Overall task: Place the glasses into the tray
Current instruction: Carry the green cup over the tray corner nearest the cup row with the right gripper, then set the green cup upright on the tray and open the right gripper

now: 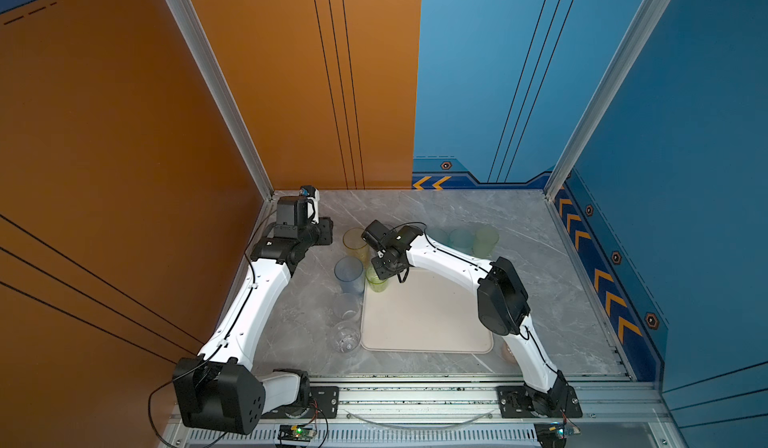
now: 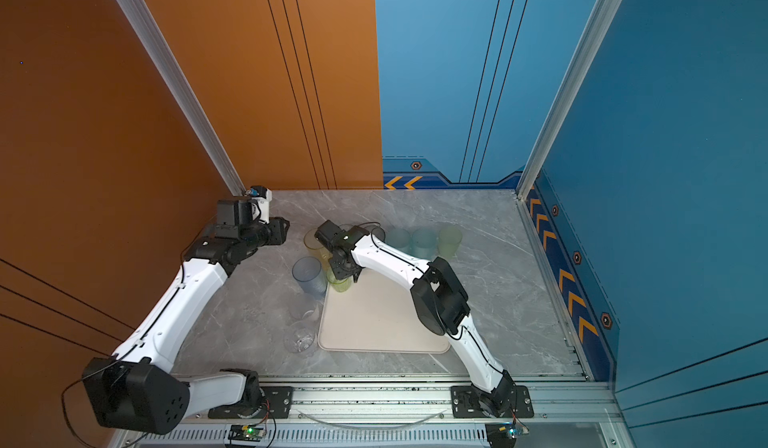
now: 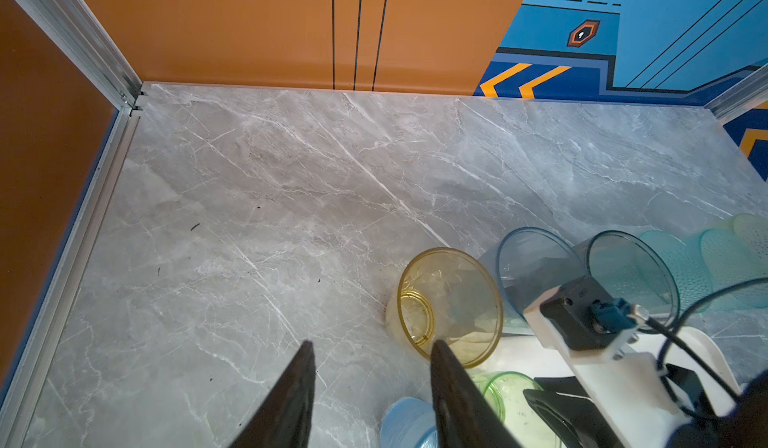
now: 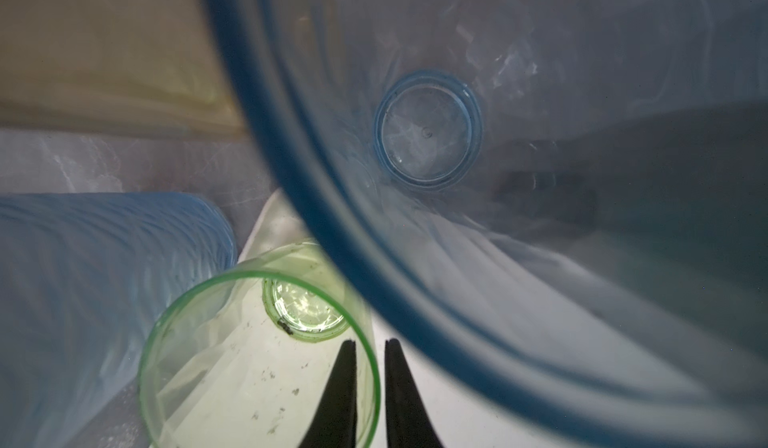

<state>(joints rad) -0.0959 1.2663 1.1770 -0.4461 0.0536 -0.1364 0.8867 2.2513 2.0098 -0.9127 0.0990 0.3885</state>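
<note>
A green glass [image 1: 377, 280] [image 2: 340, 281] [image 4: 232, 362] stands upright in the far left corner of the cream tray [image 1: 428, 333] [image 2: 382, 333]. My right gripper [image 4: 370, 342] straddles its rim, one finger inside and one outside. A thin gap shows between the rim and the outer finger, so the jaws are open a little. Just left of the tray stand a yellow glass [image 1: 356, 242] [image 3: 449, 304], a ribbed blue glass [image 1: 349, 273] [image 4: 104, 279] and two clear glasses [image 1: 345, 306]. My left gripper [image 3: 372, 344] hangs open and empty over bare table near the yellow glass.
Teal and pale green glasses [image 1: 461, 238] line up behind the tray, partly hidden by the right arm. Two smoky blue glasses [image 3: 536, 267] stand beside the yellow one, and one fills much of the right wrist view [image 4: 428, 130]. A pinkish glass [image 1: 509, 352] peeks out behind the right forearm.
</note>
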